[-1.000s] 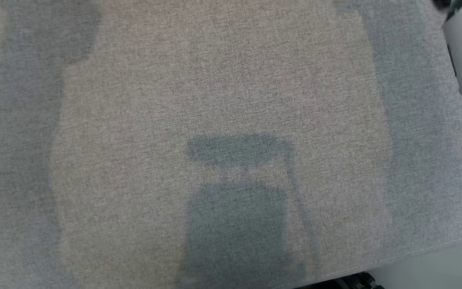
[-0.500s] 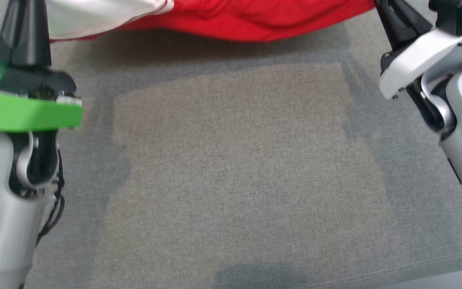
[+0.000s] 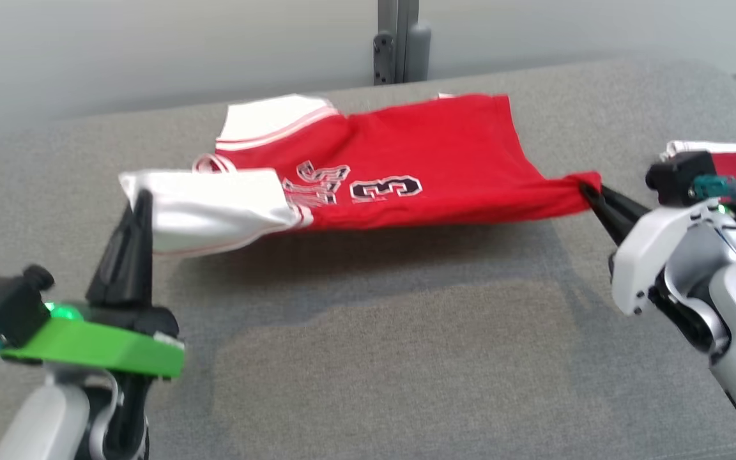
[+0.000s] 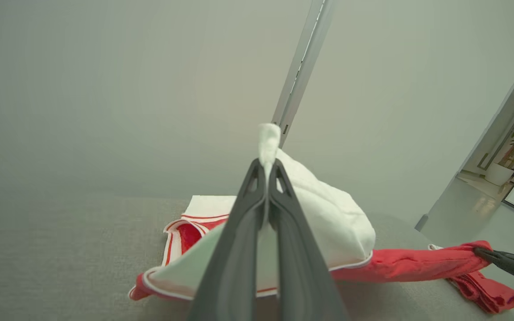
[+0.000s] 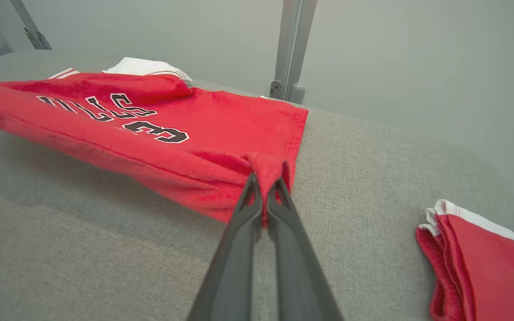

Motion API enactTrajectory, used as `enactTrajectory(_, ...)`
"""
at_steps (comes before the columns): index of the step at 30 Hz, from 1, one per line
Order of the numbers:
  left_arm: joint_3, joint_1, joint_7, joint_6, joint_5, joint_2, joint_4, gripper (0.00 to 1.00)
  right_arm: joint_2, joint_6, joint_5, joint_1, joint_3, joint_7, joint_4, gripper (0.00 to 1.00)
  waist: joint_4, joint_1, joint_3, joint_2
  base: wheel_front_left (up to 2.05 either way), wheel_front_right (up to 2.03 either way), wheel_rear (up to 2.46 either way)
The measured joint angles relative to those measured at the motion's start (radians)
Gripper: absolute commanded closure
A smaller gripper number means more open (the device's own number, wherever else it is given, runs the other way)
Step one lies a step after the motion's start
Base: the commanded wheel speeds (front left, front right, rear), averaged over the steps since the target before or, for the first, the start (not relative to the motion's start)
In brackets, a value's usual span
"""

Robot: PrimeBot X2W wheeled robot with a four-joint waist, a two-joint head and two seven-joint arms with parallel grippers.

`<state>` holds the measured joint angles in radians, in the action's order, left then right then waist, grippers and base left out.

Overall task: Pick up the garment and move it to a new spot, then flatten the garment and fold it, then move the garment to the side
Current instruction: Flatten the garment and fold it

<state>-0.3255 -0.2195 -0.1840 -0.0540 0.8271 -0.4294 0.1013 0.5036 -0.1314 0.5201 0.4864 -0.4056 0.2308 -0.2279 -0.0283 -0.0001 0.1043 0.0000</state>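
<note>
Red garment in clamped left pincer, right pincer

Soft matt cloth garment — coarse woven upholstery.

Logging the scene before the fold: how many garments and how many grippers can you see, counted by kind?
Garments: 2, the red jersey and a second red piece lying at the robot's right.
Grippers: 2, left gripper and right gripper, both shut on the red jersey.
Total: 4
</note>
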Motion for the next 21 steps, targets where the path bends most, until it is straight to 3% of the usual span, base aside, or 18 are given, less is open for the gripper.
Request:
enactTrajectory(4, -0.027, 0.102, 0.04, -0.014, 0.032, -0.006, 0.012, 1.0, -0.002, 0.0, 0.003, -0.116, 0.068, 0.079, 0.017, 1.0, 0.008, 0.0, -0.052, 0.0, 0.0, 0.0, 0.0)
enactTrajectory(11, -0.066, 0.273, 0.1, -0.053, 0.087, -0.006, 0.019, 1.0, -0.064, 0.0, -0.014, -0.297, 0.19, 0.162, 0.084, 1.0, 0.021, 0.0, -0.113, 0.0, 0.0, 0.0, 0.0)
enactTrajectory(21, -0.101, 0.404, 0.177, -0.06, 0.142, -0.035, -0.011, 1.0, -0.124, 0.0, -0.091, -0.461, 0.282, 0.251, 0.158, 1.0, 0.05, 0.0, -0.133, 0.0, 0.0, 0.0, 0.0)
